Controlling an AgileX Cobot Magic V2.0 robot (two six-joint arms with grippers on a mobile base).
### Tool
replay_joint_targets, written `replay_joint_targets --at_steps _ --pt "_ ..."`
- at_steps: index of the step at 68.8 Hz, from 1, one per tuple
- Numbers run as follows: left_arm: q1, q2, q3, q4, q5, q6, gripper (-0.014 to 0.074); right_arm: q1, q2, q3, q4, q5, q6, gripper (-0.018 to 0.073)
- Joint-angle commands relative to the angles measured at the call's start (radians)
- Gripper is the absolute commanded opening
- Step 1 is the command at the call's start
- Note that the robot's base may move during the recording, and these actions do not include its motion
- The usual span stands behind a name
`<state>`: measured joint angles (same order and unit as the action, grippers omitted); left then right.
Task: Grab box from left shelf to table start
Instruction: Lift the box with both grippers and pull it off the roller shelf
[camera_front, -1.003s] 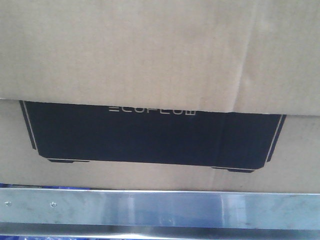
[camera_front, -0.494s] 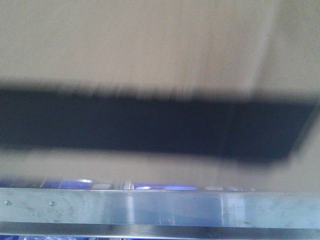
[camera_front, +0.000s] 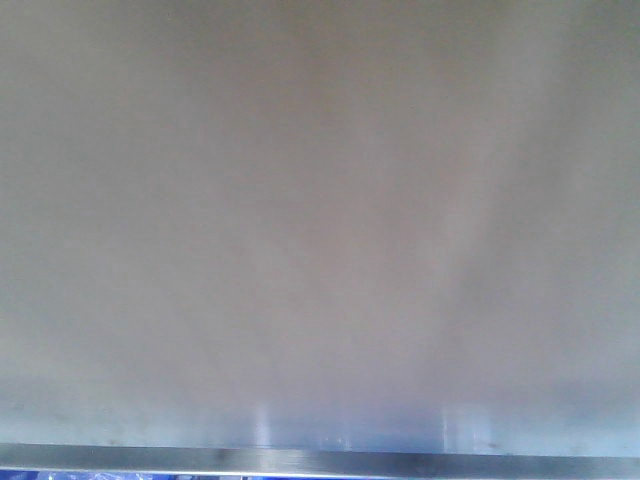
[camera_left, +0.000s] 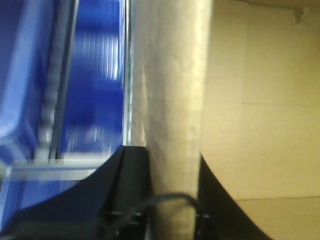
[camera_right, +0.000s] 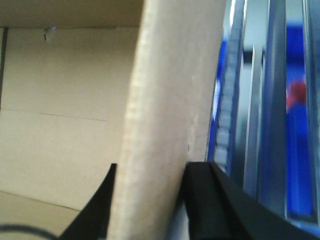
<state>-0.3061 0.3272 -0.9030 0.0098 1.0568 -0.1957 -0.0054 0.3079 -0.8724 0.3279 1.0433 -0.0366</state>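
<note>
The box (camera_front: 320, 200) fills nearly the whole front view as a blurred pale brown surface; no print shows. Under it runs the silver front lip of the left shelf (camera_front: 300, 461). In the left wrist view my left gripper (camera_left: 170, 162) is shut on the box's upright cardboard wall (camera_left: 172, 90), one black finger on each side, with the box's inside to the right. My right gripper (camera_right: 155, 170) is shut on the opposite cardboard wall (camera_right: 170, 90) in the same way, with the inside to the left. The table is out of view.
Blue bins (camera_left: 95, 75) and a pale rail lie just outside the box on the left side. Grey metal uprights (camera_right: 255, 125) and more blue (camera_right: 295, 150) stand close beside the right gripper's outer finger.
The black print with its lettering slid and blurred, then left the front view; the box now shows only as a pale blur. The shelf lip stays at the bottom edge.
</note>
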Motion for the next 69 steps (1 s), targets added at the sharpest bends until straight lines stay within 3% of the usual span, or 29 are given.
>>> replay_joint_targets --at_steps 1,23,69 --pt "-0.007 -0.058 -0.034 0.004 -0.23 -0.019 -0.0092 -0.004 -0.034 -0.028 -0.02 -0.148 -0.009 0.0058" --pt "-0.007 -0.126 -0.032 0.004 -0.26 -0.019 -0.0093 -0.004 -0.131 -0.028 -0.007 -0.244 -0.009 0.0058" --pt "-0.007 -0.126 -0.03 0.004 -0.277 -0.019 -0.0093 -0.004 -0.131 -0.028 -0.007 -0.246 -0.009 0.0058"
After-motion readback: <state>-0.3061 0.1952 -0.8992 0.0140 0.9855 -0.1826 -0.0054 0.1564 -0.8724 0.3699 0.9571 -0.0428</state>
